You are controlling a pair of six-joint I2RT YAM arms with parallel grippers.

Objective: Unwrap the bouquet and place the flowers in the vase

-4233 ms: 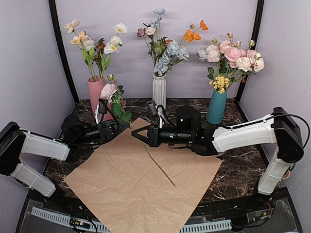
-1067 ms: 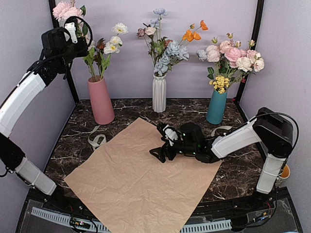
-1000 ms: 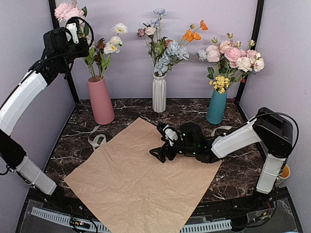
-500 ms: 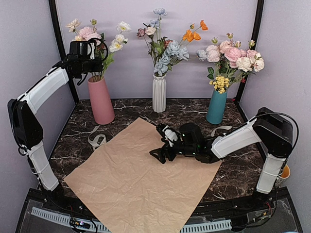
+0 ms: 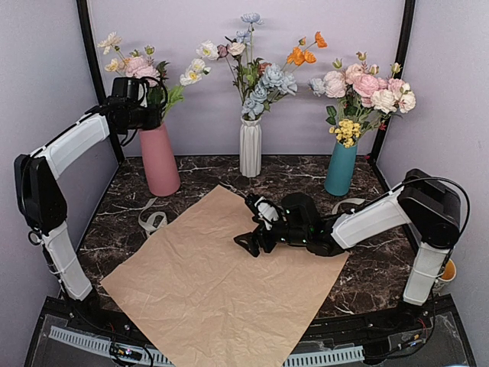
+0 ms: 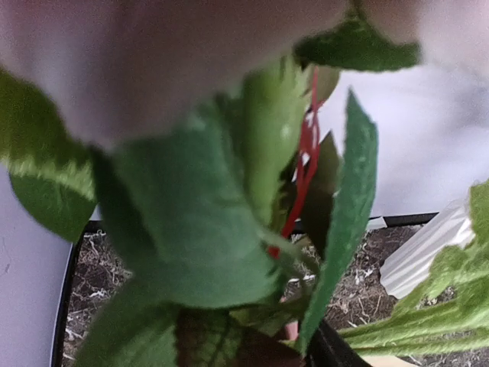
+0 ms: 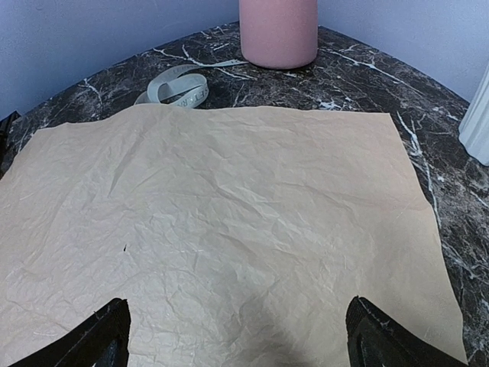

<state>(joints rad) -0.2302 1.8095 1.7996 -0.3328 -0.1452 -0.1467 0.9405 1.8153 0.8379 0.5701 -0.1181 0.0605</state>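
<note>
Three vases stand along the back of the tabletop (image 5: 382,260): pink vase (image 5: 159,162) at left, white vase (image 5: 250,145) in the middle, teal vase (image 5: 341,170) at right. Item, flowers (image 5: 139,66): pink, white and cream blooms, stems standing in the pink vase. Item, left tool (image 5: 151,117): raised, at the stems just above that vase's mouth; green leaves fill its wrist view, so spread or pinching cannot be told. Item, paper (image 5: 214,290): tan, creased, unfolded flat on the tabletop. Item, ribbon (image 5: 153,222): cream, lying loose just off the paper's left edge, near the pink vase. Item, right tool (image 5: 250,223): fingers spread wide, low over the paper's right part.
</note>
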